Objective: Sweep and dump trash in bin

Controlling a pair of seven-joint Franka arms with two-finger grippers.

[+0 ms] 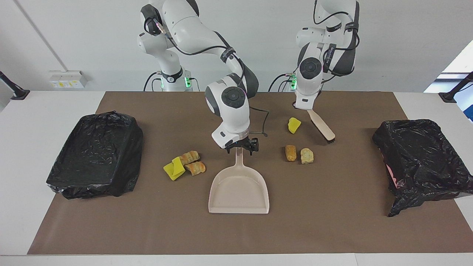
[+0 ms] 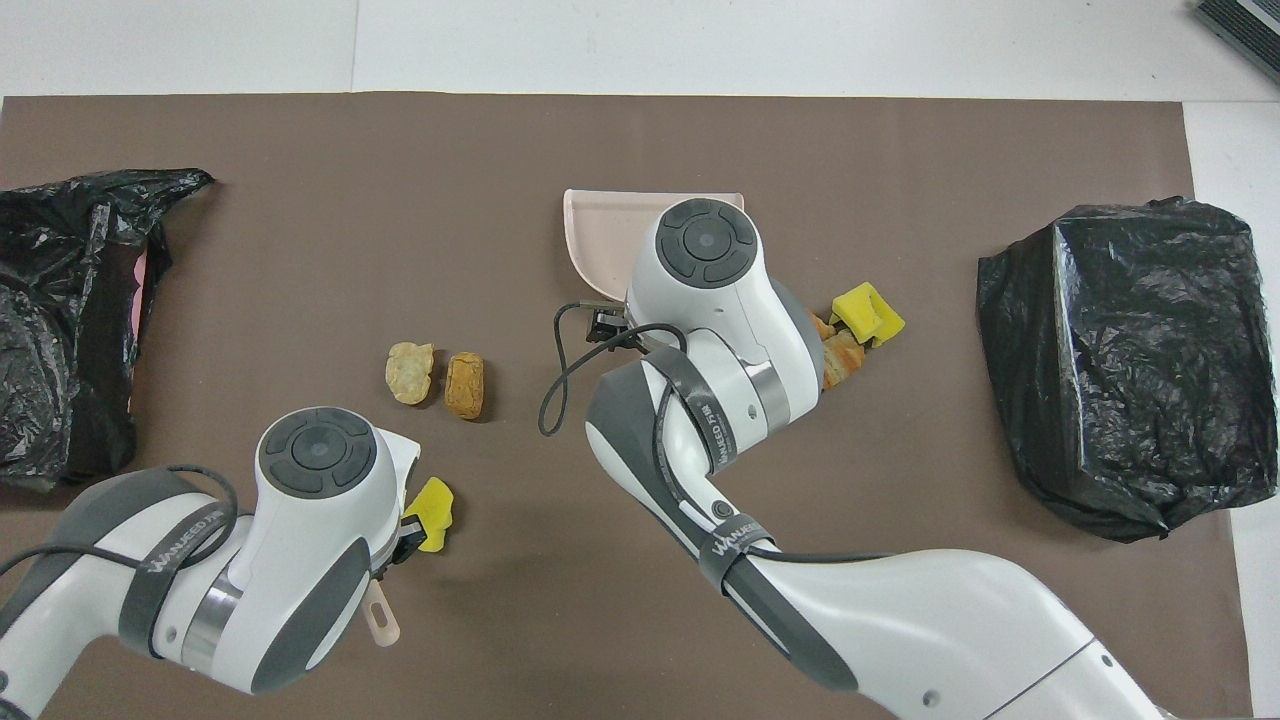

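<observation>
My left gripper (image 1: 306, 107) is shut on the handle of the beige brush (image 1: 322, 126), which slants down over the mat beside a yellow sponge piece (image 1: 294, 125) (image 2: 432, 512). Farther out lie an orange-brown chunk (image 1: 291, 152) (image 2: 465, 385) and a tan chunk (image 1: 307, 155) (image 2: 410, 372). My right gripper (image 1: 241, 147) stands open astride the handle of the beige dustpan (image 1: 239, 188) (image 2: 600, 225), which lies flat mid-table. Toward the right arm's end lie a yellow sponge (image 1: 174, 168) (image 2: 866, 313) and two bread-like chunks (image 1: 189, 157) (image 1: 196, 168).
A black-bagged bin (image 1: 96, 155) (image 2: 1120, 360) stands at the right arm's end of the brown mat. Another black-bagged bin (image 1: 421, 155) (image 2: 50, 330) stands at the left arm's end. The right arm's forearm covers most of the dustpan in the overhead view.
</observation>
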